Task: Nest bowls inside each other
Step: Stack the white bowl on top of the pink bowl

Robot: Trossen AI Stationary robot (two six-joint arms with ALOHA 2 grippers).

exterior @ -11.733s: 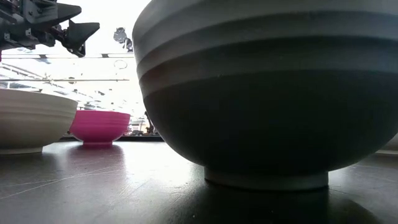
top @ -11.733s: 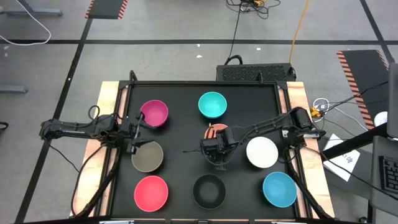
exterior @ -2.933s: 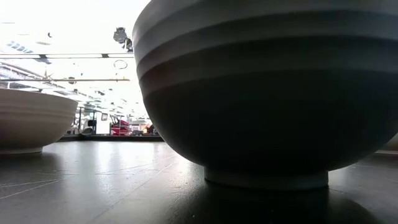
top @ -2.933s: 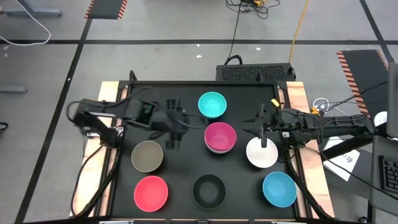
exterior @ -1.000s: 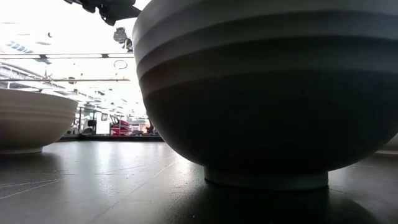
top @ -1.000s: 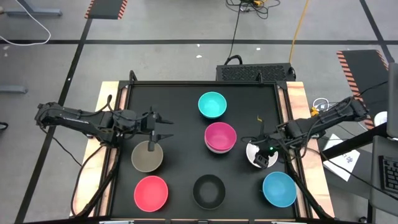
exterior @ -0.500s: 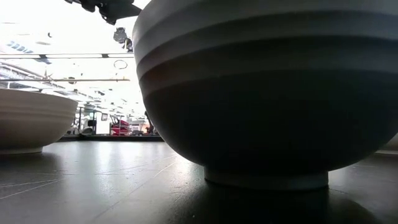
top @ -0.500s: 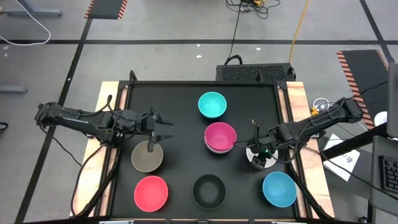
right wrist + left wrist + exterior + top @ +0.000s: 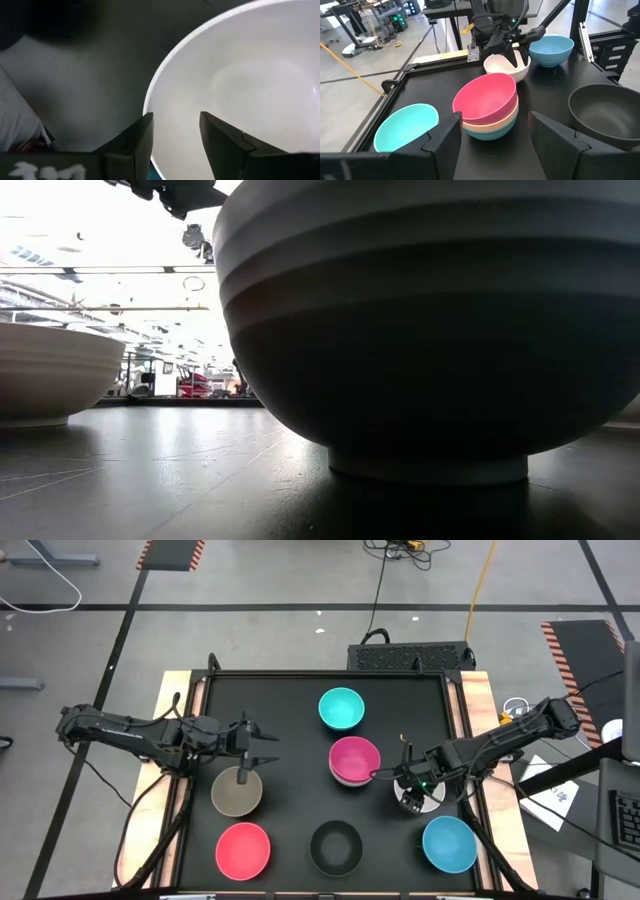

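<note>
A magenta bowl (image 9: 354, 757) sits nested in a salmon-orange one (image 9: 490, 127) at mid-table. Single bowls stand around it: turquoise (image 9: 341, 707), olive-grey (image 9: 237, 793), pink-red (image 9: 243, 849), black (image 9: 336, 847), blue (image 9: 449, 844) and white (image 9: 428, 802). My right gripper (image 9: 176, 120) is open over the white bowl's (image 9: 250, 85) left side, one finger inside the bowl and one outside its rim. My left gripper (image 9: 268, 748) hovers open above the olive-grey bowl's far edge, facing the magenta stack (image 9: 487, 102). My right gripper straddles the white bowl's left rim (image 9: 150, 107), slanting down from above and from the table's right. One finger (image 9: 215, 135) is inside the bowl, the other (image 9: 142, 137) outside. Whether either finger touches the rim I cannot tell. The bowl stands on the table.
The black tabletop (image 9: 290, 700) has a raised frame with wooden strips (image 9: 172, 710) along its left and right sides. A black box (image 9: 410, 655) sits beyond the far edge. Free room lies at the far left and between the olive-grey bowl and the magenta stack.
My right gripper has sunk and shifted toward the table's left, from over the white bowl's middle to its left rim, tipping more steeply downward. The bowls stand where they were.
</note>
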